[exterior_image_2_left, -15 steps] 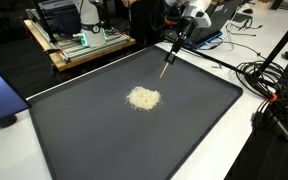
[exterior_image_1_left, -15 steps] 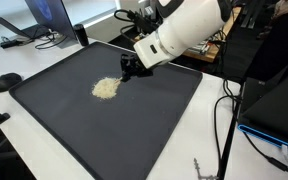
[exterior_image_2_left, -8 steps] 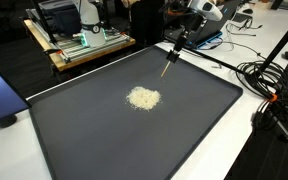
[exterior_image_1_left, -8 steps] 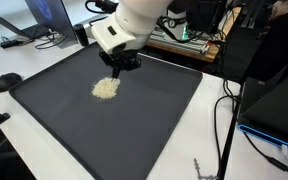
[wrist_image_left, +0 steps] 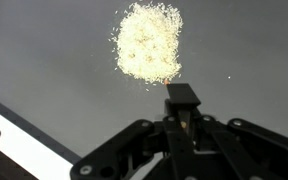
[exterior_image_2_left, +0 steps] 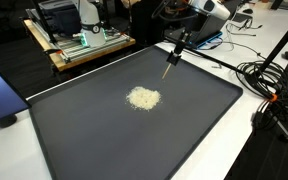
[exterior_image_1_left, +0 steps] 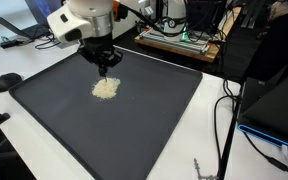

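Note:
A small heap of pale grains (exterior_image_1_left: 105, 88) (exterior_image_2_left: 143, 98) (wrist_image_left: 149, 42) lies near the middle of a large dark mat (exterior_image_1_left: 154, 115) (exterior_image_2_left: 189, 125). My gripper (exterior_image_1_left: 106, 62) (exterior_image_2_left: 180, 40) (wrist_image_left: 182, 125) hangs above the mat just beyond the heap, apart from it. Its jaws are shut on a slim stick-like tool (exterior_image_2_left: 169, 62) (wrist_image_left: 182, 97). The tool slants down toward the mat in an exterior view, and its thin orange end points at the heap's edge in the wrist view. A few stray grains lie around the heap.
A laptop (exterior_image_1_left: 44, 20) and a dark round object (exterior_image_1_left: 8, 80) sit beside the mat. Cables (exterior_image_1_left: 227, 100) (exterior_image_2_left: 264, 80) trail over the white table by the mat's edge. A wooden board with equipment (exterior_image_2_left: 84, 45) stands behind the mat.
The arm has shifted a little over the mat in one exterior view, bringing the gripper over the far side of the heap. The grip on the tool stays shut; the heap looks unchanged.

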Controlling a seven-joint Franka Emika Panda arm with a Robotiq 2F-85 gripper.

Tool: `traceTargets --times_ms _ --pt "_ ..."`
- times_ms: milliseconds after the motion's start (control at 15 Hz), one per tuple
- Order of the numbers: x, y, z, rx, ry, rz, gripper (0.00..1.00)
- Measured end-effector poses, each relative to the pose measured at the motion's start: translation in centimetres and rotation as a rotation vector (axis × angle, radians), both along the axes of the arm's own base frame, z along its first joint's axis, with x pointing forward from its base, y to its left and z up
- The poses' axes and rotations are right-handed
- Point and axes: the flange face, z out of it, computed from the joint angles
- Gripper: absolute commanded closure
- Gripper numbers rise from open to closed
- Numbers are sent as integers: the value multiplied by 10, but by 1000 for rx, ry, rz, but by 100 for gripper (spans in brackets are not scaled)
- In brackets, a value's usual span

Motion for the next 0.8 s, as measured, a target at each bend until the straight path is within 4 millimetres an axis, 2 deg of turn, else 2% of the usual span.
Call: traceTargets --times_ms 533,800 --pt "36 -77 -3 180 2 -136 97" --pt "44 -121 -12 283 16 -211 97"
